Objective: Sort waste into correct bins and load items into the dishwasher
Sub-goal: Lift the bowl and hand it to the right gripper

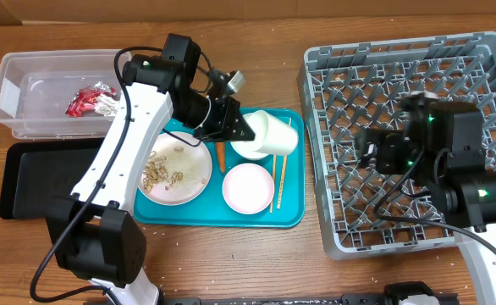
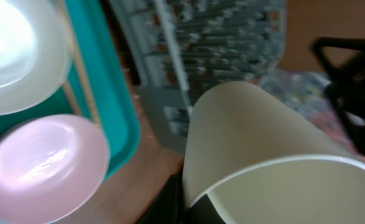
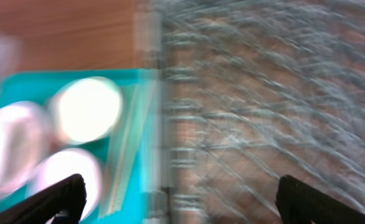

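My left gripper (image 1: 248,129) is shut on the rim of a small white cup (image 1: 272,134), which hangs tilted above the teal tray's far end. In the left wrist view the cup (image 2: 263,137) fills the right side, with a white bowl (image 2: 14,56) and a pale pink bowl (image 2: 45,168) to its left. A white plate (image 1: 174,174) carries beige food scraps. Beside the plate lies a small carrot (image 1: 221,157), and wooden chopsticks (image 1: 275,182) lie along the tray's right side. My right gripper (image 1: 365,149) stands open over the grey dish rack (image 1: 485,76), its fingers (image 3: 64,199) wide apart in a blurred view.
A clear tub (image 1: 28,72) at the back left holds red and silver wrappers (image 1: 91,102). A black tray (image 1: 36,182) lies in front of it. The teal tray (image 1: 290,216) sits in the middle, its right edge close to the rack's left wall.
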Action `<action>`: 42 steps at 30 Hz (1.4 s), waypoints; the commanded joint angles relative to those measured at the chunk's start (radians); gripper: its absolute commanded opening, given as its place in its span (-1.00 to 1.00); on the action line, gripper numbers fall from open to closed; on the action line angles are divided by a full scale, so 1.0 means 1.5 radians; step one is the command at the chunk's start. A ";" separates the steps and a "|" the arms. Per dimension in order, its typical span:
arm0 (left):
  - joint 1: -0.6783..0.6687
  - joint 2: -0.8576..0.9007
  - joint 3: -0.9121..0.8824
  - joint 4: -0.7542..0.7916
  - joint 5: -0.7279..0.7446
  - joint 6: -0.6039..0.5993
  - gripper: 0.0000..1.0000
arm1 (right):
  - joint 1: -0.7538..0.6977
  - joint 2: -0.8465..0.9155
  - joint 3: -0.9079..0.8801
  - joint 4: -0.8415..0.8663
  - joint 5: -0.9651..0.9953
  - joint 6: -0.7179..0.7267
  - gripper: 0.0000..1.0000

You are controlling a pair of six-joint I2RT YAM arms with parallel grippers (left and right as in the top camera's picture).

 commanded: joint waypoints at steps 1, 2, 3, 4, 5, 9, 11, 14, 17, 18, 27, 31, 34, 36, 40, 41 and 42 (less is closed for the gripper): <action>-0.007 -0.009 0.006 0.006 0.173 0.071 -0.92 | 0.001 0.022 0.018 -0.008 -0.374 -0.235 1.00; -0.009 -0.009 0.006 0.005 0.193 0.083 -0.92 | 0.001 0.031 0.018 -0.015 -0.414 -0.268 1.00; -0.011 -0.009 0.006 0.005 0.204 0.088 -0.92 | 0.001 0.038 0.018 -0.018 -0.435 -0.288 1.00; -0.015 -0.009 0.006 0.006 0.205 0.088 -0.92 | 0.001 0.052 0.018 -0.018 -0.454 -0.310 1.00; -0.015 -0.009 0.006 0.005 0.204 0.088 -0.92 | 0.001 0.057 0.018 -0.014 -0.457 -0.311 1.00; -0.016 -0.009 0.006 0.005 0.210 0.088 -0.92 | 0.001 0.072 0.018 0.013 -0.484 -0.330 1.00; -0.016 -0.009 0.006 0.006 0.227 0.088 -0.92 | 0.001 0.076 0.018 0.026 -0.507 -0.356 1.00; -0.020 -0.009 0.006 0.007 0.246 0.091 -0.92 | 0.001 0.086 0.018 0.047 -0.514 -0.363 1.00; -0.030 -0.009 0.006 0.006 0.246 0.091 -0.92 | 0.001 0.095 0.018 0.078 -0.546 -0.363 1.00; -0.034 -0.009 0.006 0.006 0.246 0.091 -0.92 | 0.001 0.097 0.018 0.093 -0.558 -0.363 1.00; -0.056 -0.009 0.006 0.007 0.252 0.090 -0.92 | 0.001 0.112 0.018 0.149 -0.596 -0.363 1.00; -0.056 -0.009 0.006 0.013 0.278 0.090 -0.92 | 0.002 0.113 0.017 0.143 -0.612 -0.363 1.00; -0.056 -0.009 0.006 0.023 0.291 0.085 -0.92 | 0.002 0.113 0.017 0.141 -0.612 -0.363 0.83; -0.056 -0.009 0.006 0.025 0.291 0.085 -0.92 | 0.002 0.113 0.017 0.139 -0.612 -0.363 0.80; -0.056 -0.009 0.006 0.025 0.291 0.085 -0.92 | 0.002 0.113 0.017 0.139 -0.612 -0.363 0.62; -0.056 -0.009 0.006 0.025 0.291 0.085 -0.92 | 0.002 0.113 0.017 0.139 -0.612 -0.363 0.54; -0.056 -0.009 0.006 0.025 0.291 0.085 -0.92 | 0.002 0.113 0.017 0.139 -0.612 -0.363 0.47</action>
